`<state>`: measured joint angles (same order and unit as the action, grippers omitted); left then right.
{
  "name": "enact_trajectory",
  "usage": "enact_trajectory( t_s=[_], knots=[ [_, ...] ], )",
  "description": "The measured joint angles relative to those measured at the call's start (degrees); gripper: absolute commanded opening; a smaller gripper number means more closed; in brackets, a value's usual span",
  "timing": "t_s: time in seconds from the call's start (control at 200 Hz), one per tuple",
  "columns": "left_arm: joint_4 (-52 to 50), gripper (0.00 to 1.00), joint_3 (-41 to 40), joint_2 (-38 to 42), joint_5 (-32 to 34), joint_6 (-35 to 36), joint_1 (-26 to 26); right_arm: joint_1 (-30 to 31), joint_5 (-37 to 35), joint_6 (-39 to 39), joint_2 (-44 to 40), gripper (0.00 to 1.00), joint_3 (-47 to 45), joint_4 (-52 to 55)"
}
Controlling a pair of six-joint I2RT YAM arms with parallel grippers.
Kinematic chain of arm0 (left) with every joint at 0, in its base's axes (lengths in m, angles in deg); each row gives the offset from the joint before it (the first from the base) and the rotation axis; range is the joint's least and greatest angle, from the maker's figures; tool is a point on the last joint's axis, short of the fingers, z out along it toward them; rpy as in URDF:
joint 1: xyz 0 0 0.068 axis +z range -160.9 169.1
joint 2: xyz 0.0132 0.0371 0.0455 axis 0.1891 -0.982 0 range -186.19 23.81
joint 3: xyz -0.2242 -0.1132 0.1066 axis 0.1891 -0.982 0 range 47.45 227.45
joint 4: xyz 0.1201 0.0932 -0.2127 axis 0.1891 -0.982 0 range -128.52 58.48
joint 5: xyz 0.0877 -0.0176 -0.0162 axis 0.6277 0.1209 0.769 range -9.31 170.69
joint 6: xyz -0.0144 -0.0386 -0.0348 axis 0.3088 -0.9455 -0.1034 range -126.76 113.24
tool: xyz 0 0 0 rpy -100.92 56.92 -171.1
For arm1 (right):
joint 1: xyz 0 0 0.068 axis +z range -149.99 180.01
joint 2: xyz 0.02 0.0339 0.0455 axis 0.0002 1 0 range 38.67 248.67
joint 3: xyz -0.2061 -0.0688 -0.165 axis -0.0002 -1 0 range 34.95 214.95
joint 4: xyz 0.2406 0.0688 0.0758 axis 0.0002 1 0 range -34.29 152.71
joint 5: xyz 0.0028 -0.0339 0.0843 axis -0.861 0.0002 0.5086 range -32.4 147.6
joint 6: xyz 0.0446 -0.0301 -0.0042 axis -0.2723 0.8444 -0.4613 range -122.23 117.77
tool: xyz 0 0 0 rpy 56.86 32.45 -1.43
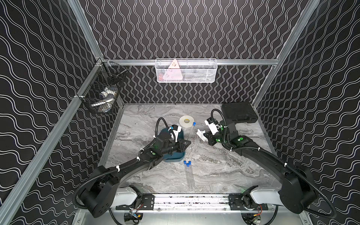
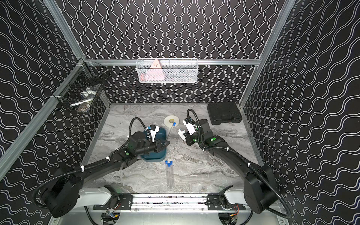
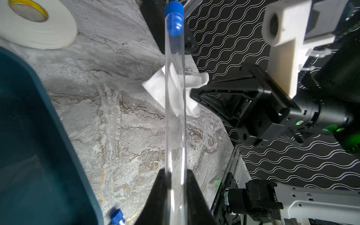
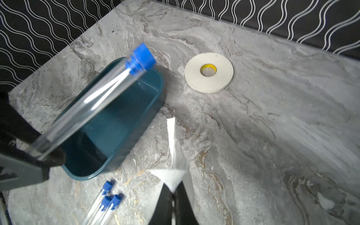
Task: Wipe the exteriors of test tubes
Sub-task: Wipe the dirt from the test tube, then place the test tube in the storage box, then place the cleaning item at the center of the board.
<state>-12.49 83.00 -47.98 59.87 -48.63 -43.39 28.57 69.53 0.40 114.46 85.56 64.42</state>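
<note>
Teal tray (image 1: 173, 158): on the counter (image 1: 224, 165), partly under my left arm.
Test tube (image 3: 174, 120): just right of the tray, its base clamped in my left jaws, blue cap up.
Three test tubes (image 1: 190, 175): lying together just in front of the tray.
White tissue (image 1: 200, 134): further right of the tray, pinched in my closed right jaws.

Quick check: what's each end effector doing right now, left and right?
Left end effector: closed, holding a blue-capped test tube.
Right end effector: closed, holding a white tissue.
</note>
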Motion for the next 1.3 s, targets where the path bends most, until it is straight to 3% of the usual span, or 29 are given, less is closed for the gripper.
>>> enact_trajectory(
  t_s=[0.185,0.52,0.946,1.296],
  knots=[
    [-9.0,0.11,-1.5,3.9,6.4,0.1,1.2,0.0,-1.3,-7.9,-1.2,0.0,-5.8,1.0],
    [-24.2,0.12,1.8,1.0,14.9,1.4,1.7,0.0,-1.3,-16.3,-0.3,0.0,-11.1,0.0],
    [-29.5,0.15,11.2,-13.6,17.6,3.5,1.7,0.0,-1.9,-20.0,2.7,0.0,-11.9,-0.3],
    [-28.9,0.19,12.0,-19.2,17.7,4.3,1.7,0.2,-1.7,-22.6,6.9,0.0,-11.8,-0.6]
  ],
)
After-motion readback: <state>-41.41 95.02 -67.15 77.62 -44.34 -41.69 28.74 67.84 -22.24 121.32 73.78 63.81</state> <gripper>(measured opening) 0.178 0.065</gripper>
